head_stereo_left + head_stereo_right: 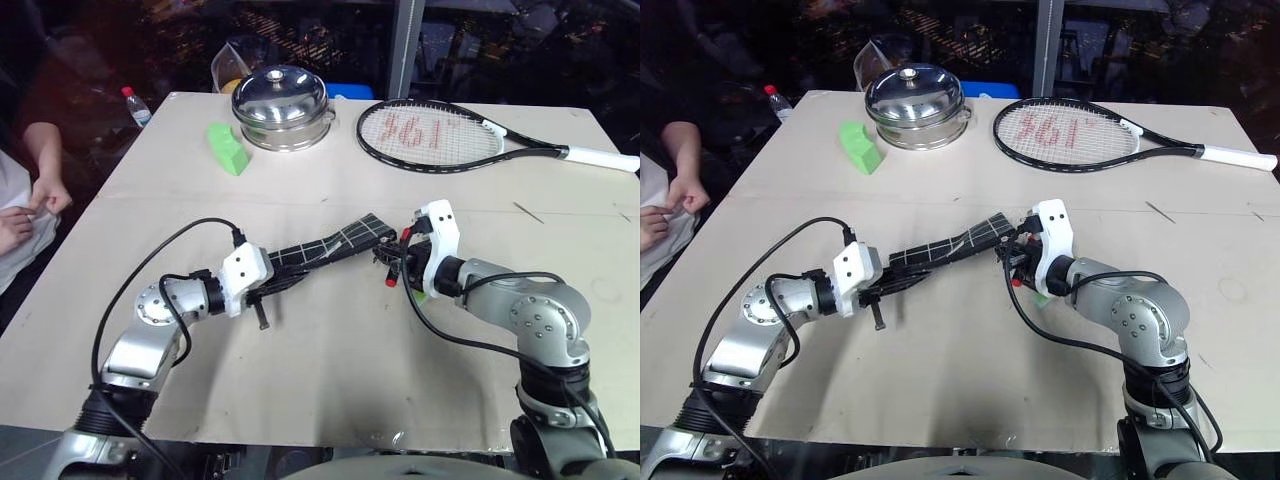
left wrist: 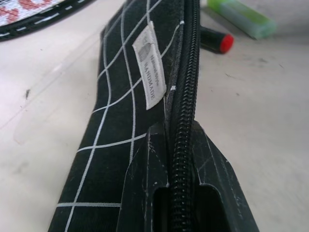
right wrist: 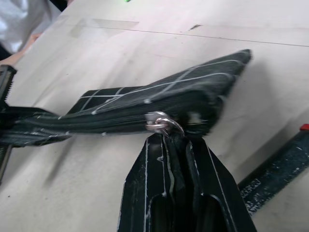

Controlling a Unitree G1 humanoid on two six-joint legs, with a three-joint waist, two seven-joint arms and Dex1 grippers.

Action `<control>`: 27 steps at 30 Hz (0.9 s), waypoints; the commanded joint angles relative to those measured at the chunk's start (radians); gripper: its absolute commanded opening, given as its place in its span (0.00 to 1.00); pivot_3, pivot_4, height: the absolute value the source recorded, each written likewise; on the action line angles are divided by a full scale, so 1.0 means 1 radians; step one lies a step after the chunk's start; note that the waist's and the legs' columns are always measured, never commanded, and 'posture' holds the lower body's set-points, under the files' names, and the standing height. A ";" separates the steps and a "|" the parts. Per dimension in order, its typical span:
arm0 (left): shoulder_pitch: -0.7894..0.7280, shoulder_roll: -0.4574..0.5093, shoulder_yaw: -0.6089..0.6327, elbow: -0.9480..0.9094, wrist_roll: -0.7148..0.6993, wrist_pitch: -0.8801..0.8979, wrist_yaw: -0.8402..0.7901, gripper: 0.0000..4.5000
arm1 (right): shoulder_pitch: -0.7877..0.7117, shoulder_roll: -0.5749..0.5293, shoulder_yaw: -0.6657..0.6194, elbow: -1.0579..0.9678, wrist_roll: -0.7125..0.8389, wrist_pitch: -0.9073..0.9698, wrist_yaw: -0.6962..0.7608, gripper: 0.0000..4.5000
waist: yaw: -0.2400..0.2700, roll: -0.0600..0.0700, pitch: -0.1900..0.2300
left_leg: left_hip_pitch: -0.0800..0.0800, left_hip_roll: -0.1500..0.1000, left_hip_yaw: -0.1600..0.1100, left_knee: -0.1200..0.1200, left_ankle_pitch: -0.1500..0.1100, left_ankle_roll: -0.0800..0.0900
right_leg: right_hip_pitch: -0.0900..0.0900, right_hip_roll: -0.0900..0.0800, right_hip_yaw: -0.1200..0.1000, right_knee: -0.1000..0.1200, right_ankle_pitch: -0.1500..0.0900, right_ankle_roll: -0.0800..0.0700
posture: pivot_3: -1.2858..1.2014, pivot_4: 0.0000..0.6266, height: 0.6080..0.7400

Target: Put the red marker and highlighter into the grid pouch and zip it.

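Observation:
The grid pouch [image 1: 335,243] hangs stretched just above the table between both grippers. My left gripper [image 1: 275,280] is shut on its near end, the fingers clamping the zipper edge [image 2: 179,111]. At the far end my right gripper [image 3: 173,137] is shut on the zipper pull [image 3: 161,123]. In the left wrist view the zipper teeth look closed. The red marker [image 2: 217,41] and the light-green highlighter [image 2: 246,18] lie on the table beside the pouch, under my right gripper [image 1: 393,258]. A stretch of the marker's black barrel [image 3: 275,171] also lies in the right wrist view.
At the back of the table stand a steel pot with lid [image 1: 280,105], a bright green wedge block [image 1: 228,148] and a tennis racket [image 1: 440,135]. A water bottle [image 1: 137,105] is at the far left corner. A person's hands [image 1: 35,200] are at the left edge.

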 commanded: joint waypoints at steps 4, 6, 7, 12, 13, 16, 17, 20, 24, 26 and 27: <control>-0.059 -0.043 -0.012 -0.011 0.032 0.034 0.032 0.00 | -0.023 0.022 0.001 -0.045 0.057 0.054 0.017 0.01 | -0.001 0.000 0.000 | 0.000 0.000 0.000 0.000 0.000 0.000 | 0.000 0.000 0.000 0.000 0.000 0.000 | 0.52 0.24 1.00; -0.064 -0.056 -0.019 -0.020 0.041 0.041 0.036 0.00 | -0.028 0.025 0.005 -0.038 0.050 0.062 0.014 0.01 | -0.002 0.000 0.000 | 0.000 0.000 0.000 -0.001 0.000 0.000 | 0.000 0.000 0.000 0.000 0.000 0.000 | 0.52 0.24 1.00; -0.066 -0.063 -0.025 -0.026 0.046 0.045 0.040 0.00 | -0.031 0.027 0.006 -0.035 0.048 0.065 0.014 0.01 | -0.001 0.000 0.000 | 0.000 0.000 0.000 -0.001 0.000 0.000 | 0.000 0.000 0.000 0.000 0.000 0.000 | 0.52 0.24 1.00; -0.078 -0.096 -0.061 -0.045 0.092 0.040 0.064 0.00 | -0.069 0.073 0.000 0.001 0.048 0.084 0.001 0.01 | -0.002 0.000 0.000 | 0.000 0.000 0.000 -0.001 0.000 0.000 | 0.000 0.000 0.000 0.000 0.000 0.000 | 0.52 0.24 1.00; -0.084 -0.107 -0.069 -0.048 0.101 0.041 0.074 0.00 | -0.078 0.082 0.002 0.011 0.047 0.089 0.001 0.01 | -0.002 0.000 0.000 | 0.000 0.000 0.000 -0.001 0.000 0.000 | -0.001 0.000 0.000 0.000 0.000 0.000 | 0.52 0.24 1.00; -0.103 -0.140 -0.080 -0.059 0.113 0.063 0.103 0.00 | -0.095 0.087 0.015 0.034 0.040 0.100 0.015 0.01 | -0.001 0.000 0.000 | -0.001 0.000 0.000 -0.001 0.000 0.000 | -0.001 0.000 0.000 0.000 0.000 0.000 | 0.52 0.24 1.00; -0.111 -0.155 -0.078 -0.066 0.108 0.081 0.117 0.00 | -0.100 0.082 0.022 0.042 0.035 0.099 0.023 0.01 | -0.001 0.000 0.000 | -0.001 0.000 0.000 -0.001 0.000 0.000 | -0.001 0.000 0.000 -0.001 0.000 0.000 | 0.52 0.24 1.00; -0.119 -0.180 -0.043 -0.093 0.070 0.158 0.143 0.00 | -0.112 0.056 0.028 0.065 0.022 0.093 0.046 0.01 | -0.001 0.000 0.000 | -0.001 0.000 0.000 -0.001 0.000 0.000 | -0.001 0.000 0.000 -0.001 0.000 0.000 | 0.52 0.24 1.00; -0.098 -0.164 0.023 -0.120 0.001 0.221 0.129 0.00 | -0.118 -0.004 -0.002 0.095 -0.001 0.075 0.075 0.01 | -0.003 0.000 0.000 | -0.001 0.000 0.000 -0.001 0.000 0.000 | -0.001 0.000 0.000 -0.001 0.000 0.000 | 0.52 0.24 1.00; -0.088 -0.156 0.038 -0.132 -0.016 0.238 0.122 0.00 | -0.119 -0.019 -0.009 0.102 -0.007 0.070 0.086 0.01 | -0.003 0.001 0.001 | -0.001 0.000 0.000 -0.001 0.000 0.000 | -0.001 0.001 0.000 -0.001 0.000 0.000 | 0.52 0.24 1.00; -0.076 -0.148 0.049 -0.140 -0.026 0.245 0.117 0.00 | -0.121 -0.030 -0.014 0.106 -0.010 0.068 0.092 0.01 | -0.003 0.001 0.001 | -0.001 0.000 0.000 -0.001 0.000 0.000 | -0.001 0.001 0.000 -0.001 0.000 0.000 | 0.52 0.24 1.00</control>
